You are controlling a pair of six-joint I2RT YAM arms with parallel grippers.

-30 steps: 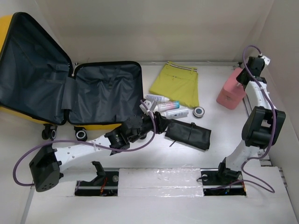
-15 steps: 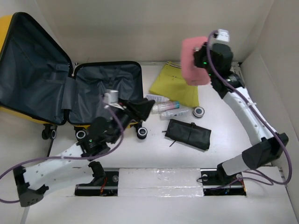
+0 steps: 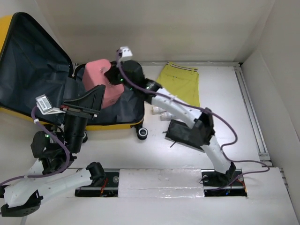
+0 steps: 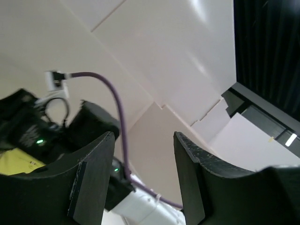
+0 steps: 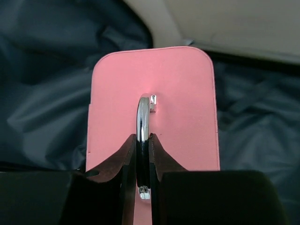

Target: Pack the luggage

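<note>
Two halves of the yellow luggage (image 3: pixel 33 75) lay open at the left of the tabletop (image 3: pixel 225 93), grey lining showing, the left half tilted up. Over the right half, the right pincer (image 5: pixel 143 140) was clamped narrowly on the metal handle (image 5: pixel 143 112) of a pink case (image 3: pixel 99 83). Near the luggage's front edge, the left pincer (image 4: pixel 144 140) pointed upward, half open. A yellow garment (image 3: pixel 180 84) and a black pouch (image 3: pixel 187 133) lay further right.
</note>
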